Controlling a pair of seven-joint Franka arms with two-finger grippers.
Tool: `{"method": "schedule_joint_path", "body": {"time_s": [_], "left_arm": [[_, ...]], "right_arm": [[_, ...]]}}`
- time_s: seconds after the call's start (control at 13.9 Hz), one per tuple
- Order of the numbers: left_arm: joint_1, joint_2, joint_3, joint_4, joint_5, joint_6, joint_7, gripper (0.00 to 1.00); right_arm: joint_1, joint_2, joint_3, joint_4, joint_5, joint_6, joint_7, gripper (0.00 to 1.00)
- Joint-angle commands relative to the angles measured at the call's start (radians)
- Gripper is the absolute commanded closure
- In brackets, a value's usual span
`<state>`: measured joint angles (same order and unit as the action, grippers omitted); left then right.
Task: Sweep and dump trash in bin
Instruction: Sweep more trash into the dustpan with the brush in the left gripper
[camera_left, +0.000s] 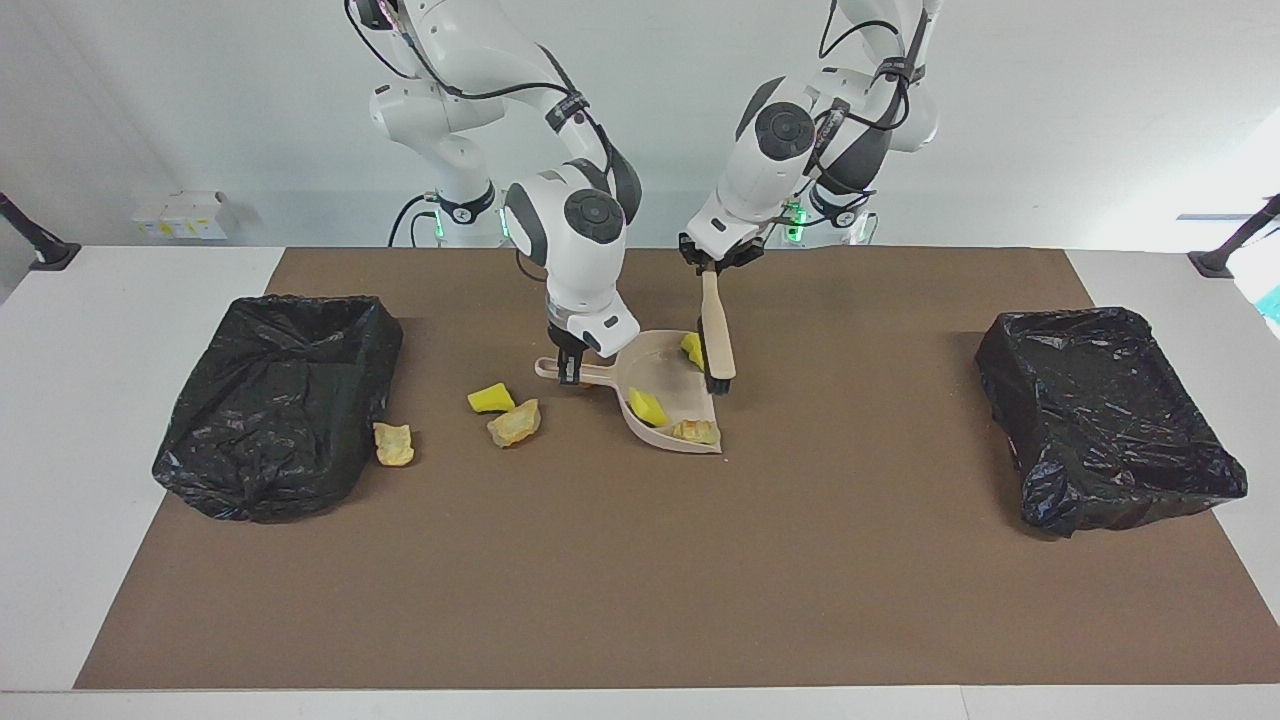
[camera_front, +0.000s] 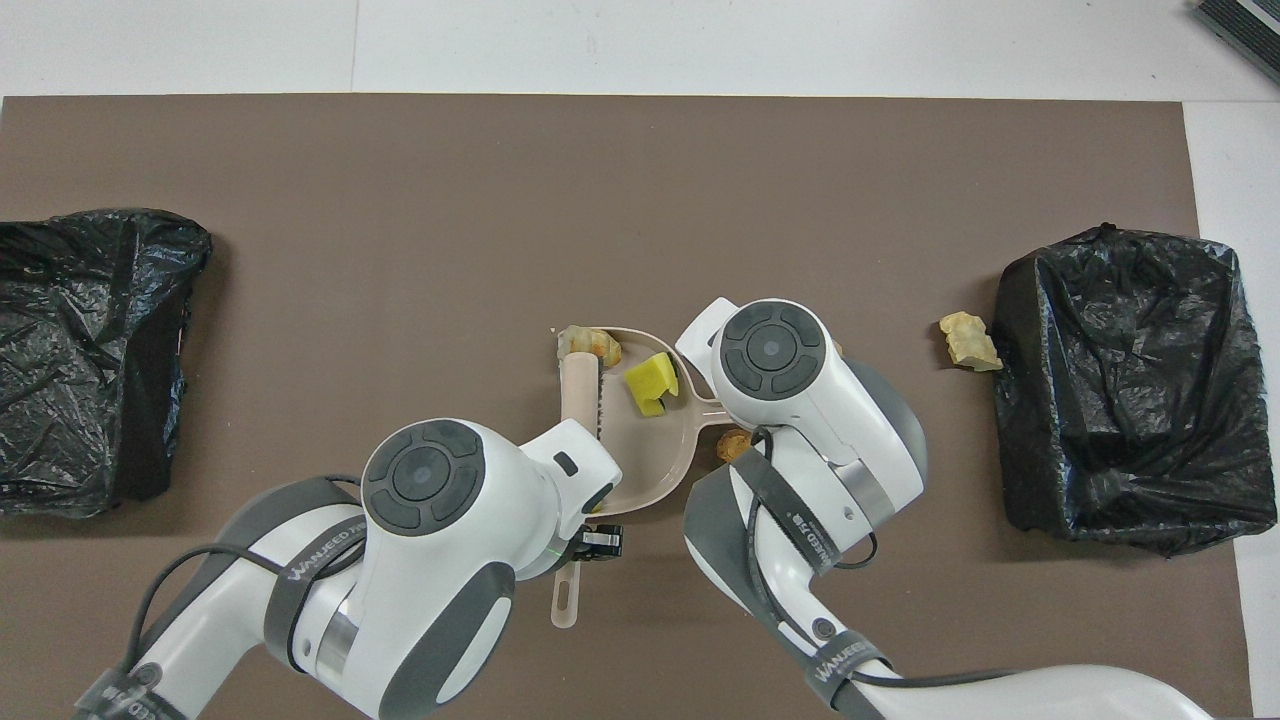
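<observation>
Two bins (camera_left: 285, 400) flank the brown mat (camera_left: 640, 560); left gripper (camera_left: 712, 262) pinches brush (camera_left: 716, 340), right gripper (camera_left: 568, 368) apparently dustpan (camera_left: 665, 405).

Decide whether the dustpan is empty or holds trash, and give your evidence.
It holds trash. In the dustpan lie a yellow sponge piece and a tan chunk near its open edge; another yellow piece sits at its rim.

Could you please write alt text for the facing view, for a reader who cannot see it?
Right gripper holds the handle of a beige dustpan on a brown mat; left gripper holds a brush at the pan's edge. Yellow and tan scraps lie in the pan, more on the mat toward one of two black bins.
</observation>
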<state>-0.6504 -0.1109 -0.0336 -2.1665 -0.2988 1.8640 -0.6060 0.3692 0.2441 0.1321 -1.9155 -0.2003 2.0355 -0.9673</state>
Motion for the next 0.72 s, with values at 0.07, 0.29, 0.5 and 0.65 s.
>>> {"method": "schedule_joint_path", "body": {"time_s": [0.07, 0.29, 0.5, 0.65], "left_arm": [[0.006, -0.098, -0.006, -0.139, 0.003, -0.002, -0.08, 1.0], [0.006, -0.092, -0.006, -0.213, 0.0, 0.074, -0.08, 1.0], [-0.017, -0.058, -0.011, -0.237, -0.016, 0.179, -0.089, 1.0], [-0.028, -0.043, -0.011, -0.225, -0.101, 0.201, -0.083, 1.0]], "right_arm": [[-0.006, -0.012, 0.003, -0.013, -0.03, -0.012, 0.012, 1.0], [-0.006, -0.012, 0.003, -0.013, -0.03, -0.012, 0.012, 1.0], [-0.006, -0.012, 0.003, -0.011, -0.03, -0.012, 0.012, 1.0], [-0.006, -0.012, 0.003, -0.013, -0.03, -0.012, 0.012, 1.0]]}}
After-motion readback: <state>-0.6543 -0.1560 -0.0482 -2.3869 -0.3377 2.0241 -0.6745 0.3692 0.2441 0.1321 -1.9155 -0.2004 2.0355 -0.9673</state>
